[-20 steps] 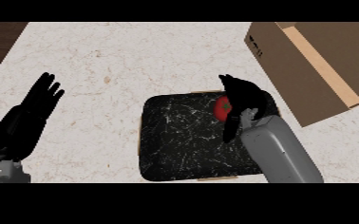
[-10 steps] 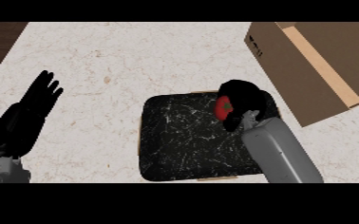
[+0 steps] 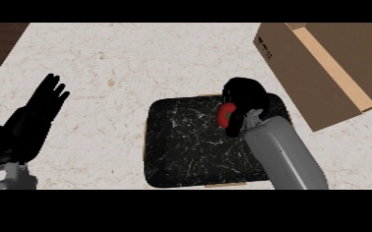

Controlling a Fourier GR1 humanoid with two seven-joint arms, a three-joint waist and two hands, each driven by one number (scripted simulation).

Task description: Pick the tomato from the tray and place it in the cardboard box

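Right hand [image 3: 245,98] curled round tomato [image 3: 226,115], wrapping it from above and right so red shows only at the left; grasp step, lift not yet evident. Tomato sits over the upper right of the black tray [image 3: 189,147]. Cardboard box [image 3: 320,69] to the right; contents not visible. Left hand [image 3: 40,110] rests open at left edge

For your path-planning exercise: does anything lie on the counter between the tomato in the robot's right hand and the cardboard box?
Nothing visible does. The right hand curls round the tomato over the tray; only bare counter separates it from the cardboard box at upper right.
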